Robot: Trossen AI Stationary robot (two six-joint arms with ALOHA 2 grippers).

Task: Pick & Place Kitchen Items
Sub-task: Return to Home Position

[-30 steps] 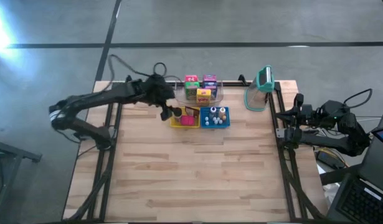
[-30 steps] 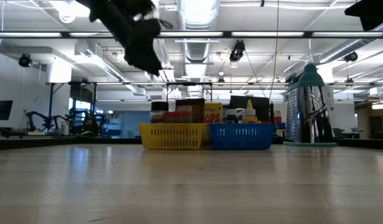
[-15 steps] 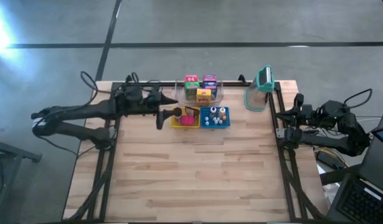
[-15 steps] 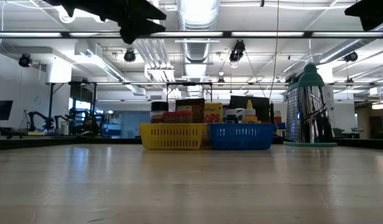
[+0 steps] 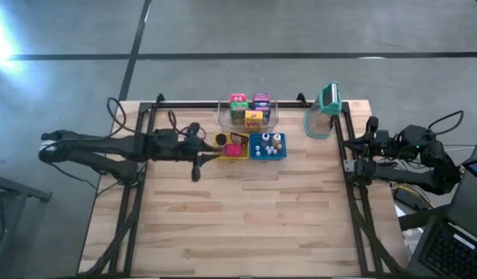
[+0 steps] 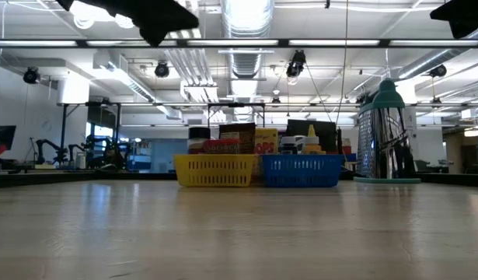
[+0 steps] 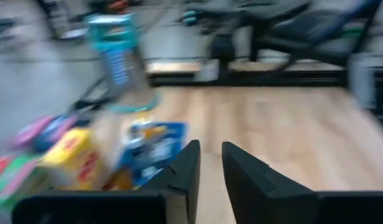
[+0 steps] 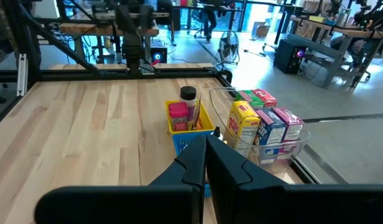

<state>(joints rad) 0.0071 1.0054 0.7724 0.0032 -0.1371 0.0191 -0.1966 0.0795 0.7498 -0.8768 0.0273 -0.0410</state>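
Presently: kitchen items gathered at 12 o'clock, both grippers empty

Left gripper (image 7: 208, 149): 11 o'clock over the surface (image 5: 246, 217), near the yellow basket (image 6: 214, 171). Fingers a narrow slit apart, holding nothing.
Right gripper (image 8: 205, 142): parked past the 3 o'clock edge, fingers pressed together, empty.
Yellow basket: 12 o'clock. Holds a pink pack (image 8: 177, 116) and a dark-capped bottle (image 8: 188, 98).
Blue basket (image 6: 301, 173): touching it toward 3 o'clock. Holds tiny white balls (image 5: 267, 140), likely light, prone to roll, awkward to pinch.
Cartons (image 5: 254, 118): farther, in a clear tray (image 5: 221, 116). Judged light, stiff yet crushable; best taken across flat sides, mid-height.
Box grater: 1 o'clock, at the surface's far edge.
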